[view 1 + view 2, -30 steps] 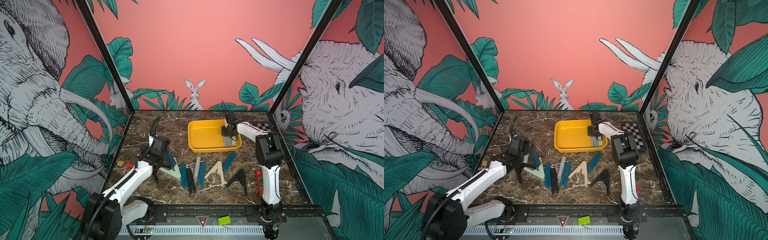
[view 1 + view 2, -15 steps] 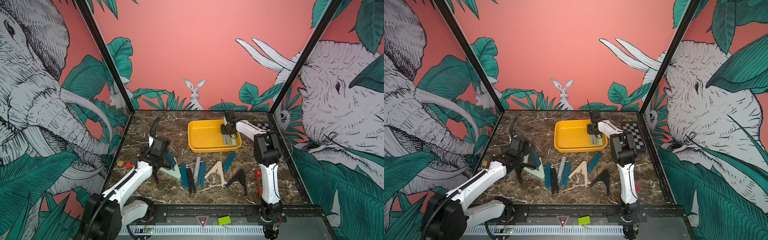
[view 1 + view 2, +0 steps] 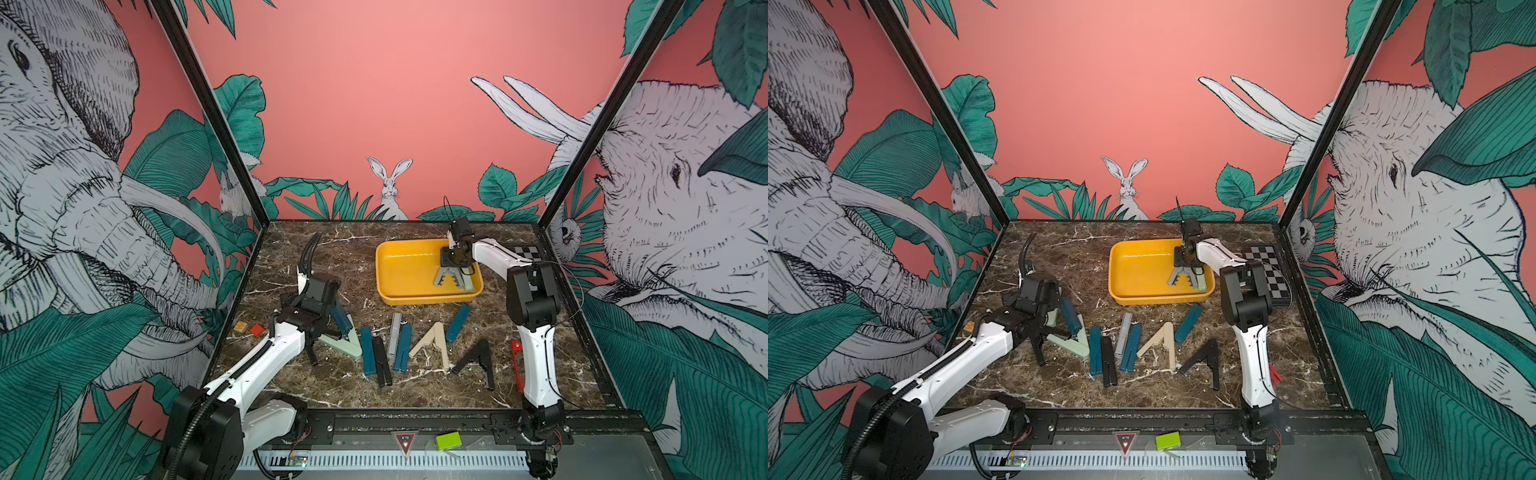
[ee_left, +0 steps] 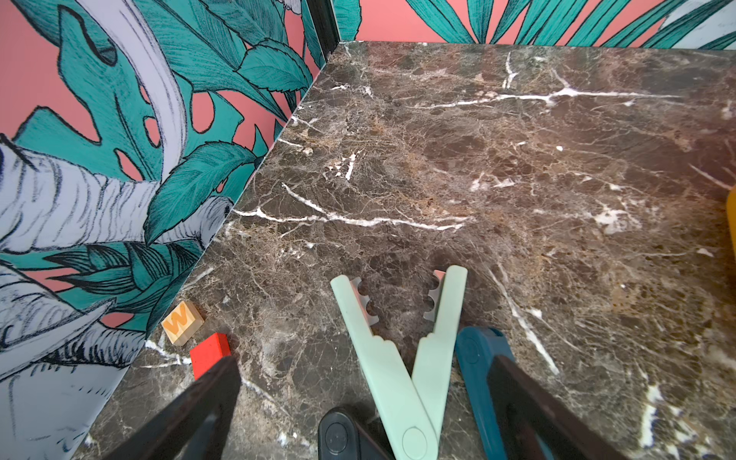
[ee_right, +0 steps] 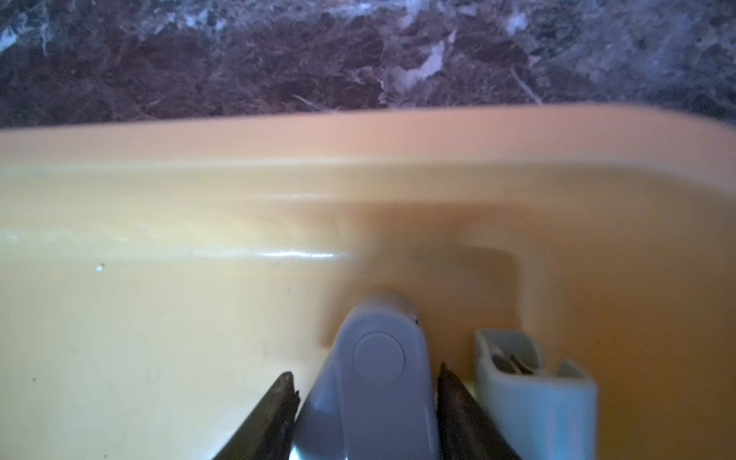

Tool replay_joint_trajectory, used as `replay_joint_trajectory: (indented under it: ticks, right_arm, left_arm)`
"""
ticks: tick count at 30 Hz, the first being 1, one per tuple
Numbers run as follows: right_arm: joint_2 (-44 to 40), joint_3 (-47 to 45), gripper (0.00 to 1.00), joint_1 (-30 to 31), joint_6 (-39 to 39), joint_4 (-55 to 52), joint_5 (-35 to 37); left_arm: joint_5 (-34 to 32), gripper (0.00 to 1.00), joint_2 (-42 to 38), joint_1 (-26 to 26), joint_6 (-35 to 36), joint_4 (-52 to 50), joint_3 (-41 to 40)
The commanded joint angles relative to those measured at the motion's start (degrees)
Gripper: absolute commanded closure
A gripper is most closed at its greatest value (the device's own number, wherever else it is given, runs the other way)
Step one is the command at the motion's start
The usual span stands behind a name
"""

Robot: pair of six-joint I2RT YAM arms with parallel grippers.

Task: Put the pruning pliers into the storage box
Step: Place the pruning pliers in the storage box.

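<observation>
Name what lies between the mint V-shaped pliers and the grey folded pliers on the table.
Two folded pliers, side by side: a dark teal one beside the mint pliers, a black one toward the grey pliers. Both top views show it.

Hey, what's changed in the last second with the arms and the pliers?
The right gripper has widened its jaws around the grey pliers in the box, and they have sprung from folded into a V. Whether they are fully let go, I can't tell. The left gripper stayed open, and the other pliers on the table did not move.
</observation>
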Motion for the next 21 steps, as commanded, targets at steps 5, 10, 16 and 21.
replay_joint_trajectory:
  ticks: [5,10,16,21]
  right_arm:
    - [-1.3,2.9,0.36,-0.2,1.8,-4.4,-1.3]
    - [-2.0,2.0,0.32,0.0,2.9,-7.9,-0.5]
    - [-4.9,-0.6,0.30,0.2,3.2,-7.0,0.2]
    - [-5.0,0.9,0.23,0.9,3.6,-9.1,0.2]
  left_arm:
    - [-1.3,0.01,-1.2,-0.2,-1.1,-0.5,-0.8]
    - [-1.3,0.01,-1.4,-0.2,-1.2,-0.4,-1.3]
    - [-1.3,0.01,-1.5,-0.2,-0.8,0.0,-1.6]
    - [-1.3,0.01,-1.5,-0.3,-0.7,0.1,-1.6]
